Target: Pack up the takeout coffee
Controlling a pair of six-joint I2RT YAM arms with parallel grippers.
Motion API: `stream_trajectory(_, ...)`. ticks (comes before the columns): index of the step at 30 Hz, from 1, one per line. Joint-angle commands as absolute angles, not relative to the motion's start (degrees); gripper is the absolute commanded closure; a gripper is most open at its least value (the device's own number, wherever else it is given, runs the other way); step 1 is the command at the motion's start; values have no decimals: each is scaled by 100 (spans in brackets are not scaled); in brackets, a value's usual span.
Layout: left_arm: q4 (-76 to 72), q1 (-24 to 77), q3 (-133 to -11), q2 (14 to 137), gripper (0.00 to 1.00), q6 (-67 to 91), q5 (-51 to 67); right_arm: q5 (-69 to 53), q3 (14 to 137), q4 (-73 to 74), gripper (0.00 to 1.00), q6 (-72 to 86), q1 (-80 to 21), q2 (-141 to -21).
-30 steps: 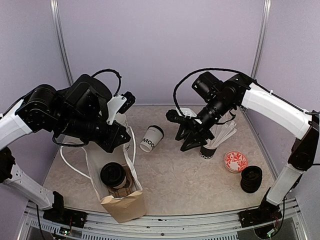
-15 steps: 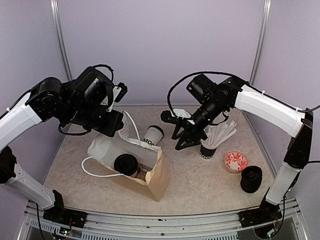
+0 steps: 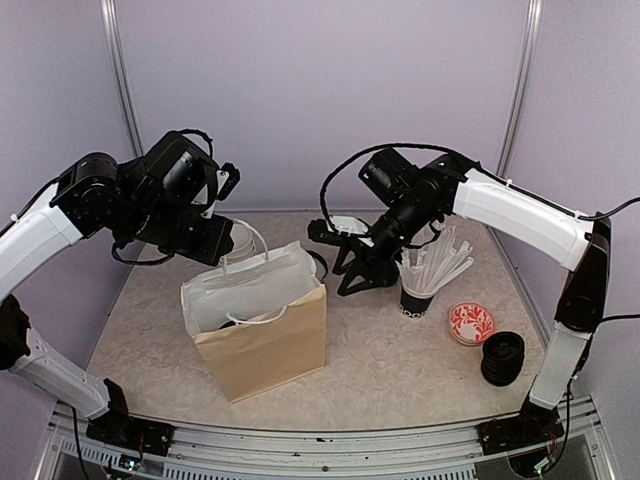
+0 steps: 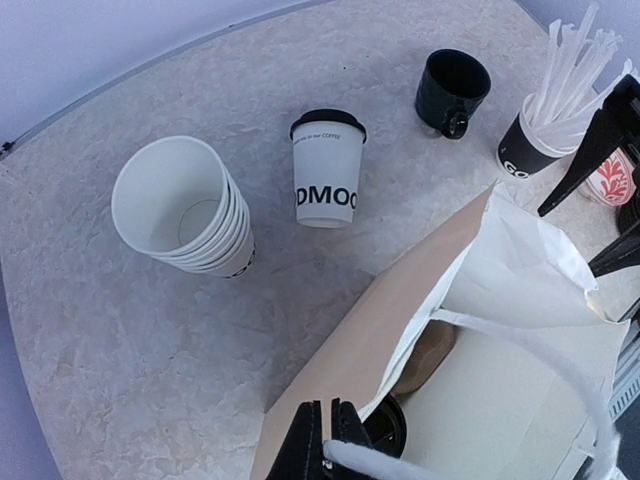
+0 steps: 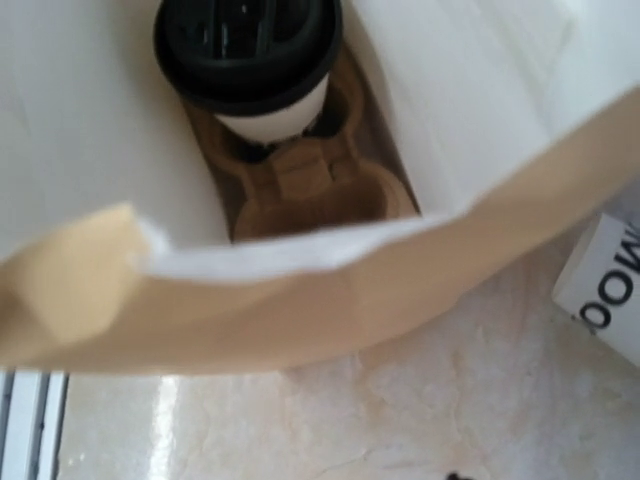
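Note:
A brown paper bag (image 3: 265, 340) with a white lining stands upright mid-table. My left gripper (image 3: 223, 257) is shut on its white rope handle (image 4: 470, 325) and holds it up. Inside, one takeout coffee (image 5: 245, 40), white with a black lid, sits in a brown cardboard tray (image 5: 300, 185). A second takeout coffee (image 4: 327, 170) lies on its side on the table behind the bag and also shows in the right wrist view (image 5: 605, 285). In the top view the bag mostly hides it. My right gripper (image 3: 340, 270) hovers open and empty just right of the bag's top.
A stack of open white cups (image 4: 185, 205) stands at the back left. A black cup with white sticks (image 3: 418, 295), a red patterned disc (image 3: 470, 322) and a stack of black lids (image 3: 502, 358) stand at the right. Side posts and walls close in the table.
My left gripper has pulled the bag by its handle so that it has turned and stands straighter. My right arm has drifted a little left towards the bag.

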State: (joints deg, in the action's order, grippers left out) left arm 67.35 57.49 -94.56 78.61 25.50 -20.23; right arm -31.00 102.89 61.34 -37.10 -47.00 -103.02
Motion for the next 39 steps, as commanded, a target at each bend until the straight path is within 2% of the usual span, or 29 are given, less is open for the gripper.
stream_trajectory(1, 6858, 5562, -9293, 7584, 92, 2526, -2240, -3321, 10741, 6058, 48, -3556, -4931, -10696)
stream_trajectory(13, 7062, 5179, -9136, 7124, 94, 2607, -2422, -3363, 12274, 6481, 51, -3595, -5798, -11907)
stream_trajectory(17, 7238, 5152, -9161, 6963, 91, 2800, -2603, -3404, 12889, 6679, 52, -3595, -5861, -12281)
stream_trajectory(18, 7267, 5151, -9151, 6929, 83, 2830, -2622, -3406, 12909, 6669, 52, -3587, -5862, -12283)
stream_trajectory(22, 7353, 5150, -9111, 6733, 32, 2930, -2718, -3027, 12602, 6624, 51, -3653, -5805, -12111)
stream_trajectory(23, 7360, 5150, -9099, 6711, 9, 2901, -2716, -2960, 12462, 6574, 51, -3644, -5750, -12021)
stream_trajectory(24, 7377, 5150, -9089, 6692, 2, 2893, -2729, -2928, 12303, 6495, 51, -3633, -5683, -11932)
stream_trajectory(27, 7414, 5150, -9165, 6671, 1, 2853, -2696, -2841, 11989, 6352, 50, -3573, -5429, -11675)
stream_trajectory(33, 7484, 5447, -10058, 6778, 1, 2998, -2818, -2491, 11739, 6119, 49, -3386, -5070, -11349)
stream_trajectory(39, 6960, 6576, -10749, 7037, 1, 2539, -3536, -2540, 11255, 5929, 48, -3331, -4636, -10760)
